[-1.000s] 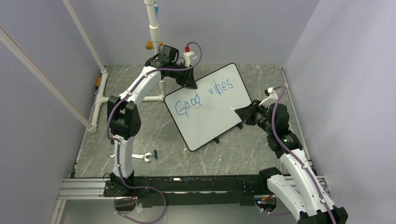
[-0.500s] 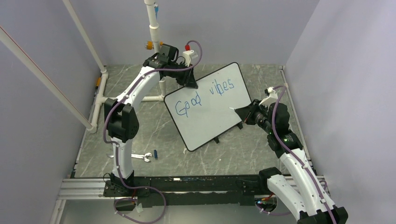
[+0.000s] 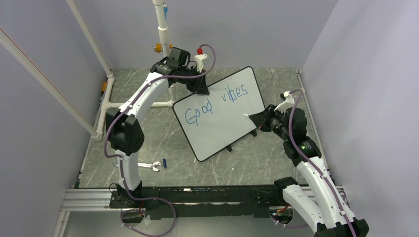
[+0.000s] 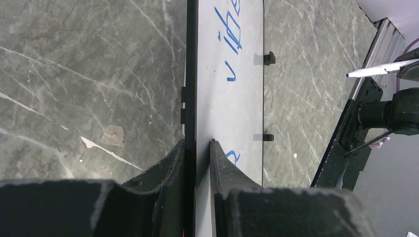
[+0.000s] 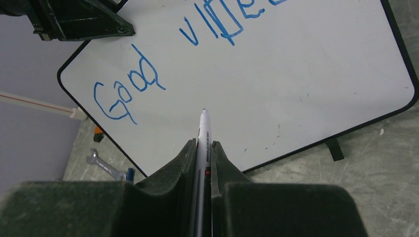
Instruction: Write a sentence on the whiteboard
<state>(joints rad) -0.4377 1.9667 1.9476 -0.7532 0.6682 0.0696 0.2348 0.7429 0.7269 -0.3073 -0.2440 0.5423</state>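
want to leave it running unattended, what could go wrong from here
1. The left gripper pinches the whiteboard along one edge only, so pressure from the marker could pivot the board or make it slip.
2. The right gripper holds the marker by its slim barrel. Pressing down might push it back between the fingers.
3. A low pass over the sentence might smudge the blue ink.

We read blue handwritten lettering [image 3: 198,110] on the whiteboard [image 3: 225,131], "Good vibes", the second word scrawled and overwritten in its middle, small dark print on the marker [image 5: 204,139] barrel too small for us to read
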